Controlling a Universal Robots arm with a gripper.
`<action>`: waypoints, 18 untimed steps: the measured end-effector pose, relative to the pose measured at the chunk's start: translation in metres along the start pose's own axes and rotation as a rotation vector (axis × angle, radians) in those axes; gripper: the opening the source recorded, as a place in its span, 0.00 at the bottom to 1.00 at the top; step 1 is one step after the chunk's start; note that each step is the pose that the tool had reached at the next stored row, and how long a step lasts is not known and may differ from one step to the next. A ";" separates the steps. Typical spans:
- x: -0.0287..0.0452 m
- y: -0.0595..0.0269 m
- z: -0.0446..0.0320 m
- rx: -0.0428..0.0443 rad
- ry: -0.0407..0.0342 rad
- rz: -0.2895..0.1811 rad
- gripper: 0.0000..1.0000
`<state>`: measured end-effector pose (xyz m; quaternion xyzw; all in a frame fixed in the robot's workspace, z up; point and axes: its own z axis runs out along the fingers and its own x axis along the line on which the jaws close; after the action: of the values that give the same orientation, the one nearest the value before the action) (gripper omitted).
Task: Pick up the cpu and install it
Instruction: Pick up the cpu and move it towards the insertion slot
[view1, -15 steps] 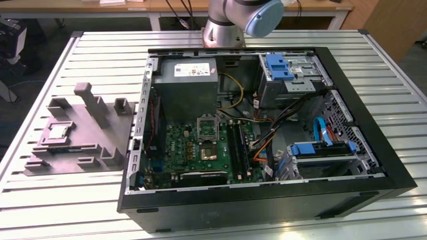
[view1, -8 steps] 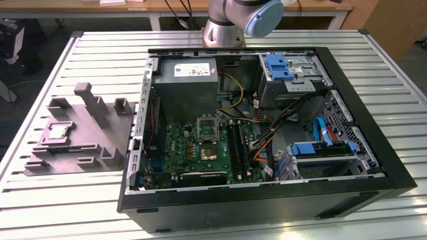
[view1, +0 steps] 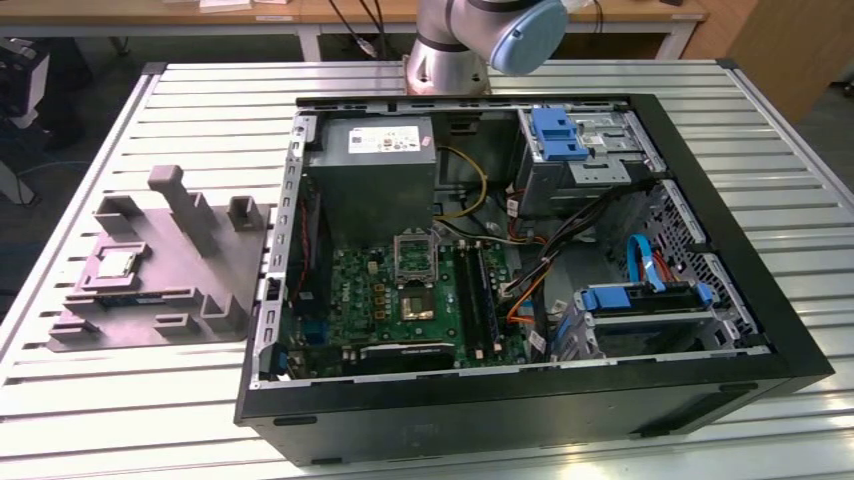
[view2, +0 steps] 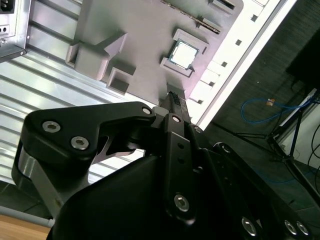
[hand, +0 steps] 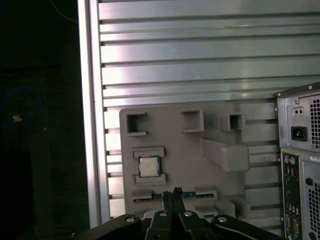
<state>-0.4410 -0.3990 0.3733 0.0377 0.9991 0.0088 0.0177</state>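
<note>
On grey holder (hand: 170, 145), cpu (hand: 148, 166) lies in recess, untouched; my gripper (hand: 176, 191) hangs over holder, fingers together, empty.

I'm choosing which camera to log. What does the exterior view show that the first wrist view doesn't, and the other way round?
Exterior view: the inside of the open case, with the motherboard, its socket and the grey power supply. First wrist view: the claw, shut and empty, and the case's back panel. Both: the cpu sitting in the grey fixture on the slatted table, apart from the claw.
</note>
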 end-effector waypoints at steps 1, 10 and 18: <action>0.0000 0.0000 0.0000 0.0000 -0.0004 0.000 0.11; 0.0000 0.0000 0.0001 -0.0004 -0.0042 0.000 0.47; 0.0000 0.0000 0.0000 -0.0006 -0.0075 0.000 0.71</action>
<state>-0.4410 -0.3990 0.3733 0.0376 0.9990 0.0089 0.0214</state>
